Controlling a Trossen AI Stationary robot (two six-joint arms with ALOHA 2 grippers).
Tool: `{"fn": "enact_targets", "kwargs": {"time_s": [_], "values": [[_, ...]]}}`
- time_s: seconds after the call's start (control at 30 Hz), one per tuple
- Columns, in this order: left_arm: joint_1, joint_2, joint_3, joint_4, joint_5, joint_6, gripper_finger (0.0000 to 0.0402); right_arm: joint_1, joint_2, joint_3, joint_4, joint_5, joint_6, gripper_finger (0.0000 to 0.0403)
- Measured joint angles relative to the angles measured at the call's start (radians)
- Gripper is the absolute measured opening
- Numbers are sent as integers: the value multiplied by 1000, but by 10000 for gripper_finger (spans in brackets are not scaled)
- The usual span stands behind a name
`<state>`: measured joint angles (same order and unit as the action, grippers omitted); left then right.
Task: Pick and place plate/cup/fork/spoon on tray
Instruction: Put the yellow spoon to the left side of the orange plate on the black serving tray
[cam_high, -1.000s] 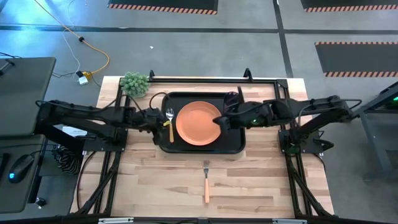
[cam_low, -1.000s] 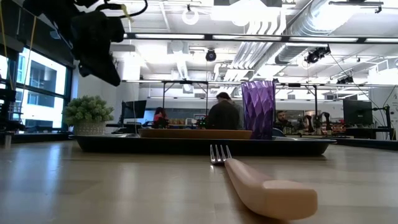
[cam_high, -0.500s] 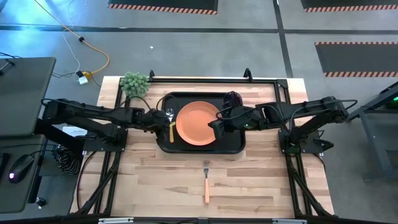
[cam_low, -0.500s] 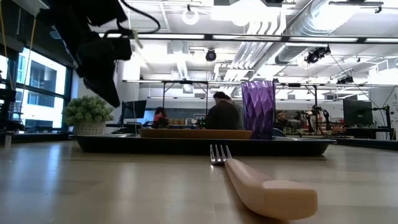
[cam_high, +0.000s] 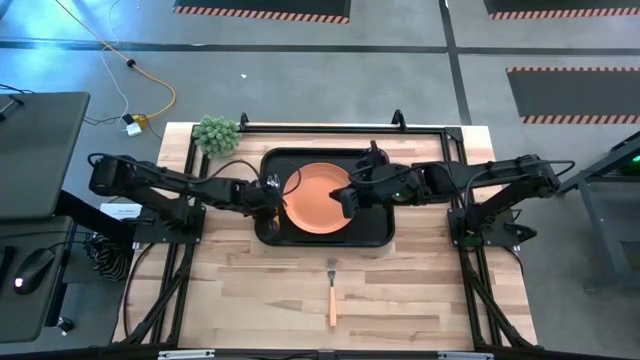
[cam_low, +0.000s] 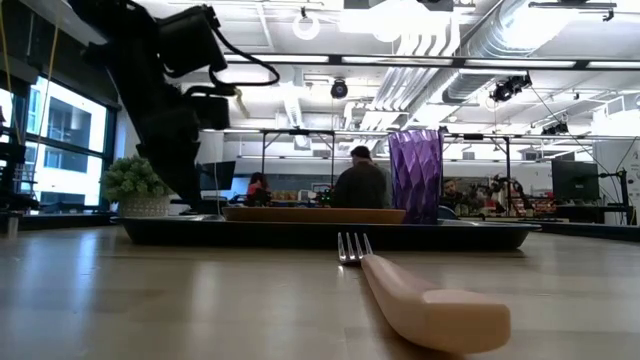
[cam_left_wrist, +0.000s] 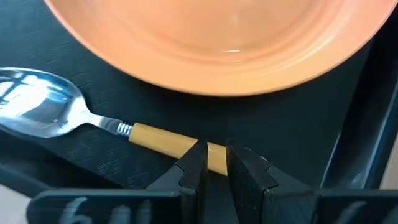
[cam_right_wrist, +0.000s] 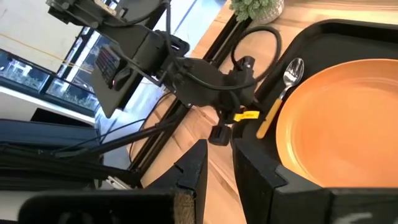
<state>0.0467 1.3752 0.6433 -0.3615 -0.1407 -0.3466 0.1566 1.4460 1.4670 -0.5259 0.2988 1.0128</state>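
— Where's your spoon (cam_left_wrist: 93, 124) right now?

— It lies flat on the tray (cam_high: 375, 236), just beside the plate (cam_high: 316, 198) on the plate's left side. Your left gripper (cam_left_wrist: 214, 163) sits low over the yellow end of its handle; the two fingers (cam_left_wrist: 194, 165) stand close together with only a narrow gap, the handle showing just beyond their tips. I can't tell whether they touch it.

— And the plate and cup?

— The plate rests in the middle of the tray. The cup (cam_low: 415, 175) stands upright on the tray near its far right corner, behind the plate.

— What about your right gripper?

— The right gripper (cam_right_wrist: 217, 163) hangs over the plate's right edge, fingers a little apart, nothing between them.

— The fork?

— The fork (cam_high: 332, 292) lies on the wooden table (cam_high: 420, 300) just a little way from the tray, on the near side, tines pointing toward the tray. A small potted plant (cam_high: 216, 133) stands at the table's far left corner
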Motion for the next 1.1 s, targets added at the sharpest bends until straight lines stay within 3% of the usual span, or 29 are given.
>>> {"fn": "enact_targets", "kwargs": {"time_s": [0.6, 1.1], "values": [[39, 145, 0, 106, 47, 45, 51, 0, 0, 0, 6, -14, -1, 67], [41, 142, 1, 85, 52, 25, 51, 0, 0, 0, 8, -14, -12, 67]]}}
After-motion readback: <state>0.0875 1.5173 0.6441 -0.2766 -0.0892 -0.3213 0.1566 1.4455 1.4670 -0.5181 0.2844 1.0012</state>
